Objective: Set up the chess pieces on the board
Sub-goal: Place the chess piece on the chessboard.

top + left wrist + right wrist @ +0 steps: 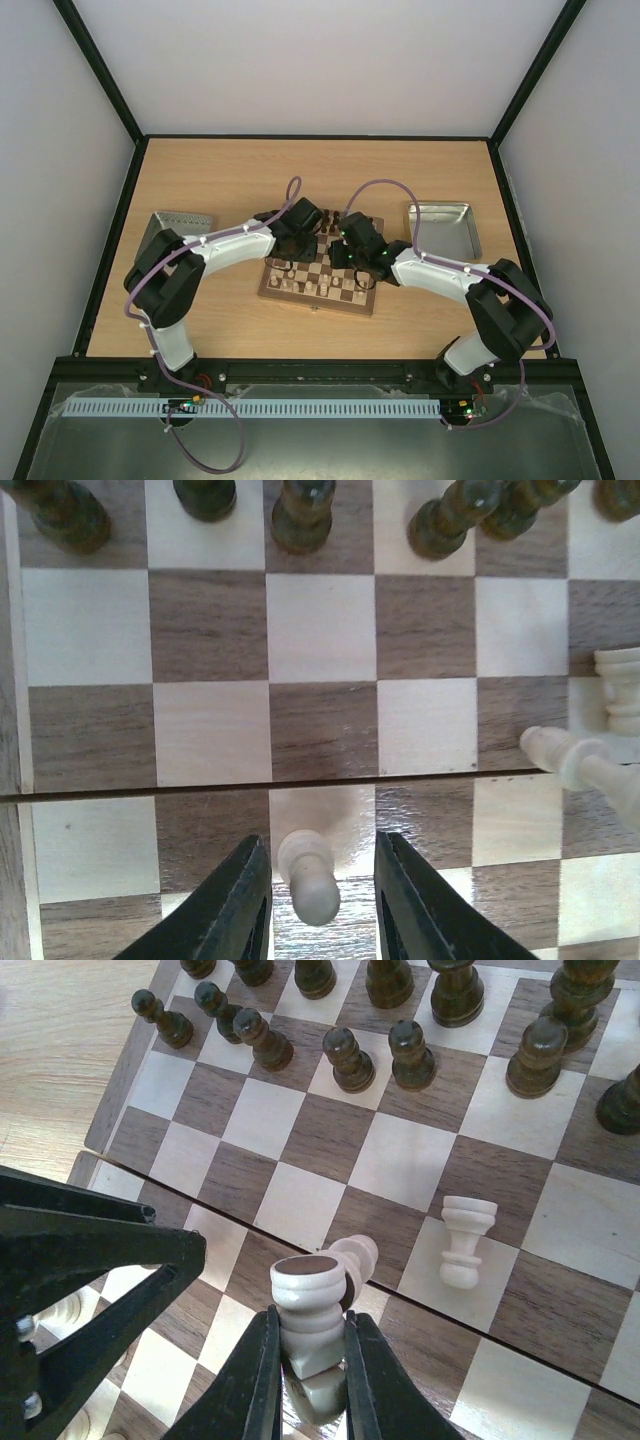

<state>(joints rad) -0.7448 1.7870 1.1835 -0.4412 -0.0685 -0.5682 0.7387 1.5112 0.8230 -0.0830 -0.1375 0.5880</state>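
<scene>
The board (318, 304) lies at the table's middle, with both grippers over it. In the left wrist view my left gripper (318, 885) is open. A small cream pawn (308, 875) stands between its fingers (235, 910), touching neither. Dark chessmen (300, 515) line the far row. My right gripper (310, 1320) is shut on a cream piece (308, 1295), held with its dark felt base up, just above the board. A second cream piece (357, 1257) lies right behind it, and another cream piece (463, 1240) is to the right. Dark pieces (350, 1058) fill the far rows.
A grey metal tray (180, 224) sits left of the board and another tray (445, 230) to its right. The left arm's black gripper body (80, 1280) is close to my right gripper's left side. Two more cream pieces (590, 765) are at the right edge of the left wrist view.
</scene>
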